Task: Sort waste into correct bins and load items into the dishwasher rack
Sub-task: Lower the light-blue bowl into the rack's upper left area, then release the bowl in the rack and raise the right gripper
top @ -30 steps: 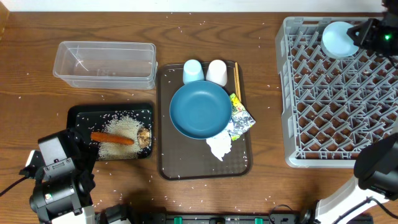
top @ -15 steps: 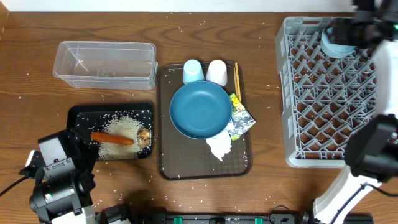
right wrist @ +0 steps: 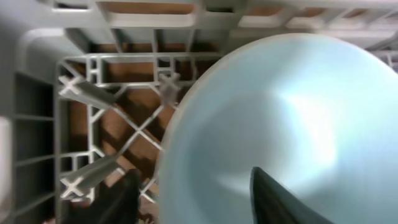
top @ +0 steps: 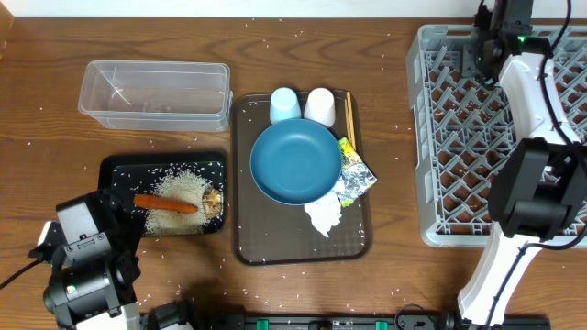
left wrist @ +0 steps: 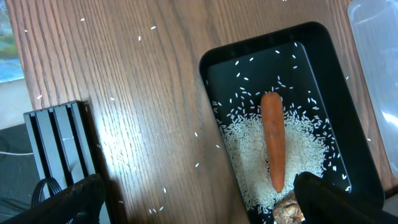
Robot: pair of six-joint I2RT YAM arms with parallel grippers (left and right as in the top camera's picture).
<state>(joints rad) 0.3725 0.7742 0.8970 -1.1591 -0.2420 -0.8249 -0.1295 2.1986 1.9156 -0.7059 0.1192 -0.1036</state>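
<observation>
My right gripper (right wrist: 193,186) is closing on the rim of the pale-blue bowl (right wrist: 280,106), one finger inside and one outside, over the far edge of the grey dishwasher rack (top: 468,183). In the overhead view the right arm hides the bowl. My left gripper (left wrist: 199,208) is open and empty over the table, beside the black tray (top: 119,168). The tray holds the carrot (left wrist: 273,146), rice (top: 179,188) and the brown lump (top: 213,200). The dark-blue plate (top: 295,162), pale-blue cup (top: 284,104), white cup (top: 319,106), chopsticks (top: 349,115), wrappers (top: 353,174) and tissue (top: 323,216) lie on the brown serving tray (top: 246,238).
The clear tub (top: 154,92) stands at the back left with nothing in it. Rice grains are scattered over the wooden table. The rack's grey pegs (right wrist: 93,93) stand close beside the bowl.
The right arm has swung round and down to the bowl at the rack's far edge. The bowl, seen from above before, is now hidden under the arm. The left arm has not moved.
</observation>
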